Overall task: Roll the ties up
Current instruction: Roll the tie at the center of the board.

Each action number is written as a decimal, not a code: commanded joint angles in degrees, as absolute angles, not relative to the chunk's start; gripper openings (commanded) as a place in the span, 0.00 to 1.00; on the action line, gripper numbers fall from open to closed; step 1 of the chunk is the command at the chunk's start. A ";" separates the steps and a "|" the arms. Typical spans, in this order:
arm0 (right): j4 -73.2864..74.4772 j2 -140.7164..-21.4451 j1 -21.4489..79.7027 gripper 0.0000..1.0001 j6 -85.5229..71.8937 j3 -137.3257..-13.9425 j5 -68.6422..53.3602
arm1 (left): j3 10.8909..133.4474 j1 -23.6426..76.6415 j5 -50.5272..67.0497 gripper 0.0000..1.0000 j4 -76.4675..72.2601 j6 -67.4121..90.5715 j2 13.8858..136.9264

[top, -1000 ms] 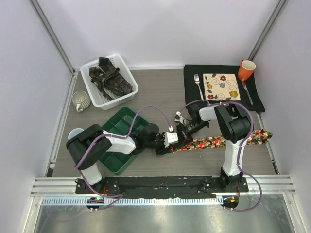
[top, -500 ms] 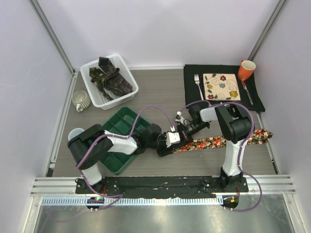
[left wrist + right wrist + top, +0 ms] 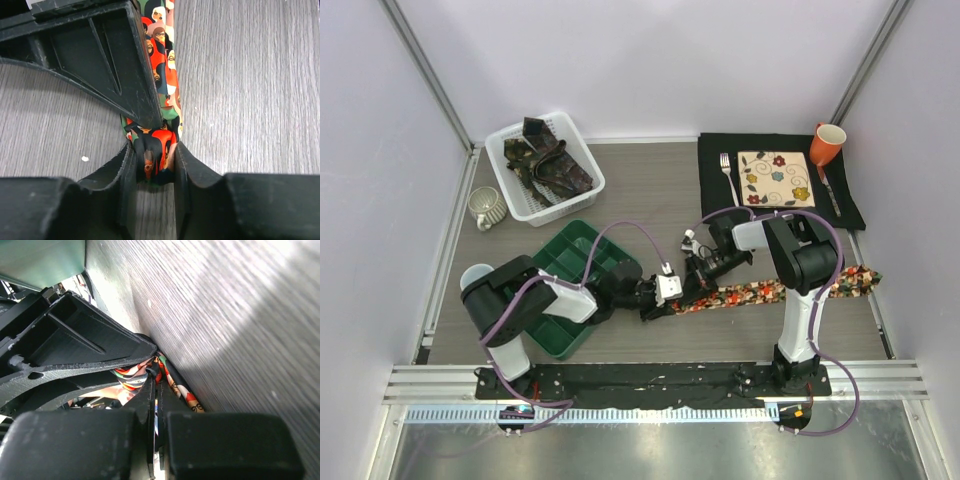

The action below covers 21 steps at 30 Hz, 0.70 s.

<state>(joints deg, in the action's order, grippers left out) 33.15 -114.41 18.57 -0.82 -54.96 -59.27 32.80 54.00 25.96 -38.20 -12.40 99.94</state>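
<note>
Red face-patterned tie (image 3: 770, 291) lies across desk (image 3: 650, 190), near front edge | left claw (image 3: 155, 155) clamped on its rolled end | right claw (image 3: 154, 377) pinched shut on fabric | keep coil tight, edges square

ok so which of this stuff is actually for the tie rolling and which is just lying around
For the job: red tie, held by left gripper and right gripper; dark ties in the white basket.
Just lying about: green tray, plate, fork, knife, orange mug, black mat, pale mug.
</note>
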 commanded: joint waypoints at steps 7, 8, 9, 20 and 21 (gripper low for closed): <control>39.10 -109.09 16.80 0.21 0.95 -56.42 -52.29 | 43.84 55.46 20.49 0.15 -6.38 -16.86 98.17; 39.63 -107.94 16.09 0.23 1.14 -56.51 -52.64 | 44.38 55.46 19.96 0.15 -4.59 -17.31 98.09; 40.68 -107.15 15.39 0.27 1.49 -56.69 -53.34 | 44.65 55.55 19.08 0.14 -3.27 -17.58 98.00; 37.45 -102.66 17.40 0.47 -2.18 -53.97 -62.58 | 48.95 55.99 18.63 0.14 3.78 -18.54 100.72; 34.57 -102.66 17.92 0.47 -4.55 -53.44 -62.32 | 49.39 55.99 18.72 0.15 3.78 -18.63 100.81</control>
